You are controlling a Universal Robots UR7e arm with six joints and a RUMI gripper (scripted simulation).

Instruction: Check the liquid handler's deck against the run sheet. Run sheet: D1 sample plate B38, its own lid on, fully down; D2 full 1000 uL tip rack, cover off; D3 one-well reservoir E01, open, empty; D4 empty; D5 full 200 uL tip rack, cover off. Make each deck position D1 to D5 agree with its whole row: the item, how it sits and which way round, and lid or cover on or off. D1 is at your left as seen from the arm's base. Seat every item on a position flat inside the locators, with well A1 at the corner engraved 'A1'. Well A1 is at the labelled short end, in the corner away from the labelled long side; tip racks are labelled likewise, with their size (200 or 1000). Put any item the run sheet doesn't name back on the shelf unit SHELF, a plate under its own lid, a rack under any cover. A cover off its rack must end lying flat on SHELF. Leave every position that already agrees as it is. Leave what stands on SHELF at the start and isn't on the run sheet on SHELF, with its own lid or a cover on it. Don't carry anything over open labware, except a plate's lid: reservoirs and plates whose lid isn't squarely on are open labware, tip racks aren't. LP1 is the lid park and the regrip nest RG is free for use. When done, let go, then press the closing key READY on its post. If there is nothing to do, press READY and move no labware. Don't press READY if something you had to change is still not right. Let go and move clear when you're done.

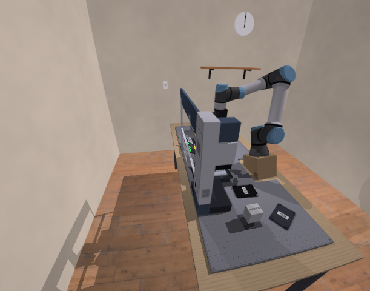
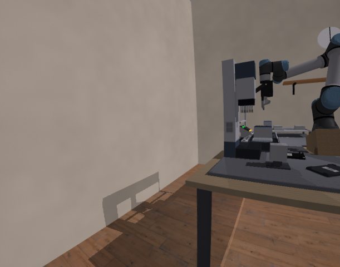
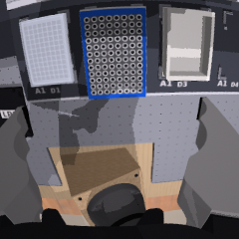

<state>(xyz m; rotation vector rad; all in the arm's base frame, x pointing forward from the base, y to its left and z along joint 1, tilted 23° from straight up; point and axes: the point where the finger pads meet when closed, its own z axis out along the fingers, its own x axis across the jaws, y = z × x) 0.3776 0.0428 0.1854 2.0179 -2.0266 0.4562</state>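
Observation:
My gripper [image 3: 112, 102] [image 2: 264, 104] is open and empty, and hangs high above the deck beside the handler's pipetting head. The wrist view looks straight down on the deck. At D1 a clear plate [image 3: 47, 47] sits under a flat lid. At D2 a blue tip rack [image 3: 115, 52] stands uncovered, its holes filled with tips, and it reaches nearer to me than its neighbours. At D3 a white one-well reservoir [image 3: 186, 45] stands open and looks empty. D4 [image 3: 230, 52] shows bare deck. D5 is outside the wrist view.
The liquid handler's grey tower [image 1: 209, 156] [image 2: 231, 106] hides the gripper in the top view. The arm's wooden pedestal [image 1: 260, 165] [image 3: 100, 169] is below the wrist. A grey key post [image 1: 253, 213] [image 2: 277, 153] and two dark nests [image 1: 244, 191] [image 1: 282, 215] stand on the near breadboard.

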